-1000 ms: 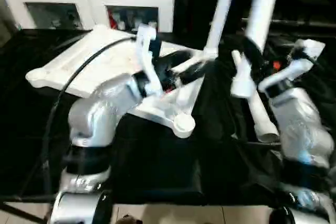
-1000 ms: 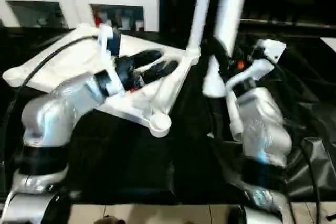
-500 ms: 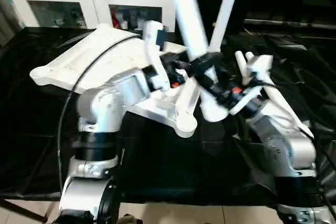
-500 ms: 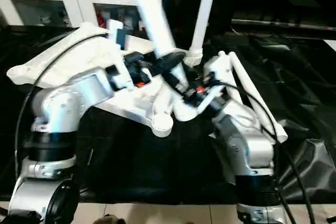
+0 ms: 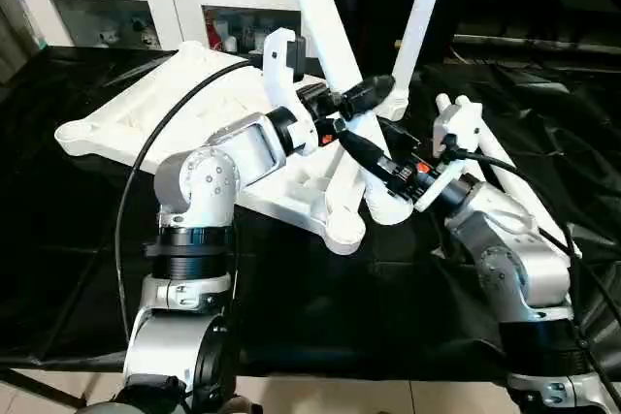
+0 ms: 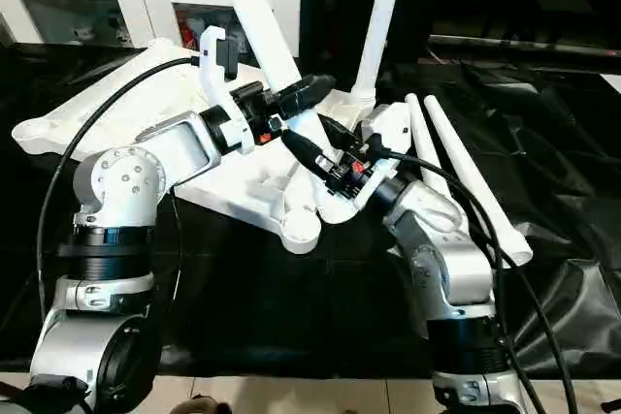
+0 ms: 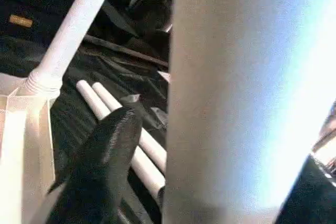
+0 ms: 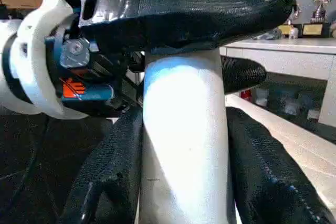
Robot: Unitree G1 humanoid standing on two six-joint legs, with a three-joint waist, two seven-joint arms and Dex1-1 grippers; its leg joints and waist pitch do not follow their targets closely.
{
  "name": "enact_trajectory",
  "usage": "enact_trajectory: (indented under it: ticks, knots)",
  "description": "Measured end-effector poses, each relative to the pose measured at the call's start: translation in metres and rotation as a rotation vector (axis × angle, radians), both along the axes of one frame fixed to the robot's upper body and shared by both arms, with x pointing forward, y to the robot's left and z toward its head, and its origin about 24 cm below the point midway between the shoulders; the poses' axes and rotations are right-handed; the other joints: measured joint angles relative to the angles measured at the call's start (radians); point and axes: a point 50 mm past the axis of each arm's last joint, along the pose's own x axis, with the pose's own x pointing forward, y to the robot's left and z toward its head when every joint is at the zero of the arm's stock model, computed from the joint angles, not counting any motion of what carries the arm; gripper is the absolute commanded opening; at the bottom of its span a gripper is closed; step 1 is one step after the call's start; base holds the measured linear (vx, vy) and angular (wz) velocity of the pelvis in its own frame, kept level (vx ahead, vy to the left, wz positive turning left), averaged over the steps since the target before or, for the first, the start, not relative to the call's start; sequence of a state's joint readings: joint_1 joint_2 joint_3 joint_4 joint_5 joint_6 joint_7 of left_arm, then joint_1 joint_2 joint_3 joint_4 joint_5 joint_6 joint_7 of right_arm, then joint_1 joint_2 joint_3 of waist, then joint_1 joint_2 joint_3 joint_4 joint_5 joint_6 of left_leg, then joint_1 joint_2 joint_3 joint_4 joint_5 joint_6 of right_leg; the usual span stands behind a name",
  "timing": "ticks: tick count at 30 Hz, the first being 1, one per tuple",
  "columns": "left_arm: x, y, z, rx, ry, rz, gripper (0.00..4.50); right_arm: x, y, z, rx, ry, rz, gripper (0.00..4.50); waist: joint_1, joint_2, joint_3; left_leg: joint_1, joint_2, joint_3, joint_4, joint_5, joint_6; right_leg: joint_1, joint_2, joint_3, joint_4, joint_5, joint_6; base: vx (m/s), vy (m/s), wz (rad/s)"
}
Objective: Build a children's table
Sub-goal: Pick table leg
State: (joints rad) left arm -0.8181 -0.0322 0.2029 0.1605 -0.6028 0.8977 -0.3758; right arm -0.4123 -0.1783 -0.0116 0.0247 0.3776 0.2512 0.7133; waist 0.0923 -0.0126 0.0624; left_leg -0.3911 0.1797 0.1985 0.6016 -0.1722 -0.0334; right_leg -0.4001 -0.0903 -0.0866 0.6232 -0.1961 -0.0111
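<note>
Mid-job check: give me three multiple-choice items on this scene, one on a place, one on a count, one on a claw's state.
1. The upright leg stands in
A. the tabletop's far corner socket
B. the cabinet
C. the floor

2. Legs lying flat on the black cover:
A. none
B. two
C. four

3. The right claw is
A. open above the cover
B. shut on the tilted leg
C. holding a cable

Key:
1 A: the upright leg rises from the tabletop's far corner.
2 B: two lying legs rest side by side on the black cover.
3 B: the right claw clamps both sides of the tilted leg.
</note>
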Motion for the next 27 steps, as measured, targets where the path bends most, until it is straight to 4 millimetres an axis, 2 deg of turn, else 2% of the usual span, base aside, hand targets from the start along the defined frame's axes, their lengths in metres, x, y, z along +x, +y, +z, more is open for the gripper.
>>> enact_trajectory:
  ticks: [5,6,8,10,15,20,25,27]
  knots:
    - [0.001,0.000,0.001,-0.022,0.008,0.016,2.81,0.003,0.002,0.001,-0.013,-0.010,-0.013,1.85,0.000,-0.007,0.004,0.000,0.000,0.000,0.000,0.001,0.001,0.000,0.000,0.000,0.000,0.000,0.000,0.000,0.000,0.00]
    - [0.001,0.000,0.001,-0.021,0.007,0.018,2.68,0.004,0.003,0.001,-0.013,-0.009,-0.015,2.20,0.000,-0.007,0.004,0.000,0.000,0.000,0.000,0.001,0.001,0.000,0.000,0.000,0.000,0.000,0.000,0.000,0.000,0.00]
    - [0.001,0.001,0.001,-0.020,0.003,0.022,2.55,0.005,0.005,0.000,0.002,0.004,-0.011,2.55,0.000,-0.008,0.005,0.000,0.000,0.000,0.000,0.001,0.001,0.000,0.000,0.000,0.000,0.000,0.000,0.000,0.000,0.00]
    - [0.002,0.003,0.001,-0.015,-0.002,0.029,2.45,0.005,0.005,0.000,0.027,0.021,-0.005,2.63,0.000,-0.008,0.005,0.000,0.000,0.000,0.000,0.001,0.002,0.000,0.000,0.000,0.000,0.000,0.000,0.000,0.000,0.00]
    - [0.005,0.014,0.001,0.065,-0.063,0.039,1.94,0.006,0.005,0.000,0.029,0.061,0.025,3.18,-0.001,-0.008,0.005,0.000,0.000,0.000,0.000,0.001,0.001,0.000,0.000,0.000,0.000,0.000,0.000,0.000,0.000,0.00]
    - [-0.001,0.022,0.001,0.198,-0.193,-0.154,1.86,0.005,0.000,0.007,-0.017,0.188,0.215,3.27,-0.001,-0.008,0.005,0.000,0.000,0.000,0.000,0.001,0.001,0.000,0.000,0.000,0.001,0.001,0.000,0.000,0.000,0.00]
    - [-0.019,0.019,0.004,0.178,-0.283,-0.412,1.85,0.001,-0.002,0.014,-0.071,0.233,0.370,3.27,0.001,-0.008,0.005,0.000,0.000,0.000,0.000,0.001,0.001,0.000,0.000,0.000,0.002,0.001,0.000,0.000,0.000,0.00]
    - [-0.024,0.018,0.008,0.158,-0.312,-0.463,1.85,-0.003,-0.001,0.013,-0.091,0.250,0.431,3.27,0.001,-0.008,0.005,0.001,0.000,0.000,0.000,0.001,0.000,0.000,0.000,0.000,0.002,0.001,-0.001,0.000,0.000,0.00]
